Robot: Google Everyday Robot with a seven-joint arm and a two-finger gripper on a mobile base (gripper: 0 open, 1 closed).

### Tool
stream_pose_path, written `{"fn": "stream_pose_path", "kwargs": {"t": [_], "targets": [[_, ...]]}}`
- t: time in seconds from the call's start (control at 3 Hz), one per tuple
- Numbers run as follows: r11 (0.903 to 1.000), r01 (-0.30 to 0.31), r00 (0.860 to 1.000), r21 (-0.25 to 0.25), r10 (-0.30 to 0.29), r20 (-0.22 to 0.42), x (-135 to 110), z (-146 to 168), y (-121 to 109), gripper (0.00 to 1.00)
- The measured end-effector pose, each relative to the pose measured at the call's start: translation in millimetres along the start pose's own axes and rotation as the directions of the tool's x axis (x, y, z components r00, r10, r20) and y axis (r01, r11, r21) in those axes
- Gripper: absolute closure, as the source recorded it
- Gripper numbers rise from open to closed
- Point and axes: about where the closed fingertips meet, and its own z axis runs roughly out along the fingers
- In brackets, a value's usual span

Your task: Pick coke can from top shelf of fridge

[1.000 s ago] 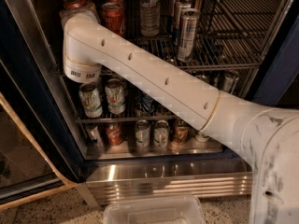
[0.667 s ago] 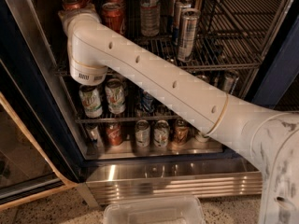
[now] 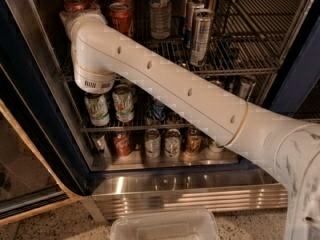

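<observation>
The arm [image 3: 165,84] bends at the left of the fridge's [image 3: 190,194] top shelf [image 3: 245,59], beside a coke can [image 3: 121,18]. The gripper is hidden behind it (open or closed, cannot tell).

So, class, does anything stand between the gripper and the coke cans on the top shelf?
Nothing visible does. The gripper is hidden behind the arm's white end joint at the top shelf's left end, where the coke cans stand right beside it. The tall silver cans stand further right.
</observation>
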Motion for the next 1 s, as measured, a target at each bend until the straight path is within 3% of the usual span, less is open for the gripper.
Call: {"fn": "stream_pose_path", "kwargs": {"t": [0.33,0.67,1.0], "targets": [[0.9994,-0.022,1.000,-0.028,0.022,0.011,-6,-14,7,1.00],[0.9995,0.000,1.000,-0.030,0.001,0.009,-29,-50,14,1.00],[0.9995,0.000,1.000,-0.030,0.001,0.009,-29,-50,14,1.00]]}}
